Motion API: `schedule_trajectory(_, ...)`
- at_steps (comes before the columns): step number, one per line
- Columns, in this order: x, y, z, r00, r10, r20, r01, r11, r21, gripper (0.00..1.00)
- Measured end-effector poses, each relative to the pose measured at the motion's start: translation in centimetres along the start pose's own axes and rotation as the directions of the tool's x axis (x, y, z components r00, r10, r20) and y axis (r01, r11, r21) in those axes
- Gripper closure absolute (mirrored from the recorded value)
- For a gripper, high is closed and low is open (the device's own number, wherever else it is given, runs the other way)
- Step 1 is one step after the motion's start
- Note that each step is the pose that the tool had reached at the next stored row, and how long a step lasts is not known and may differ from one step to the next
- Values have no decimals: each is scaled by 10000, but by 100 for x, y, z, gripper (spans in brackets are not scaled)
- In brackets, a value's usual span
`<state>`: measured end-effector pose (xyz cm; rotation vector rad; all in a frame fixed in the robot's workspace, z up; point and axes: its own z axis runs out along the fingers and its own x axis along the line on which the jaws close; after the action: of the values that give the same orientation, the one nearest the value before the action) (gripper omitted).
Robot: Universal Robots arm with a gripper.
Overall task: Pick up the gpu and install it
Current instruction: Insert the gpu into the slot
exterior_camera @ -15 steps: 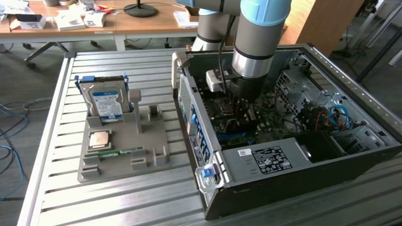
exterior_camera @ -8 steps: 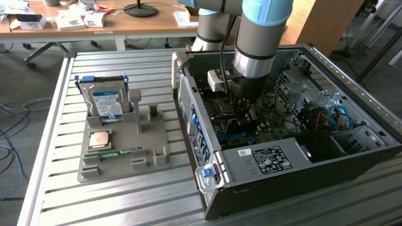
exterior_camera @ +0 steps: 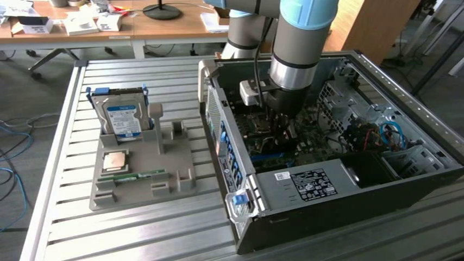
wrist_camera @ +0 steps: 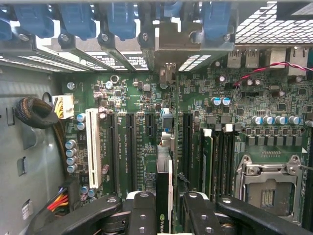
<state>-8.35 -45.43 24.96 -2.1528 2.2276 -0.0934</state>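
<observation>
Reaching down into the open computer case (exterior_camera: 406, 179), I am holding the gpu (wrist_camera: 164, 188) edge-on between my fingers (wrist_camera: 142, 215), closed on it, just above the motherboard (wrist_camera: 137, 98) slots. From outside, my arm is hiding the card; the hard drive (exterior_camera: 121, 120) is standing in the grey tray on the table.

My arm (exterior_camera: 301, 41) hangs straight down, wrist vertical, the camera block on its side facing the exterior view's left. My jaws (wrist_camera: 170, 215) point downward (two black fingers (wrist_camera: 142, 215), each on paired black links), closed edge-on around a thin card, partway between wide and shut.
</observation>
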Motion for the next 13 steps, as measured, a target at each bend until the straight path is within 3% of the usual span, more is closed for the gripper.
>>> schedule_trajectory(13, 1, -2, -30, 10000, 0, 1, 0, 10000, -1, 74)
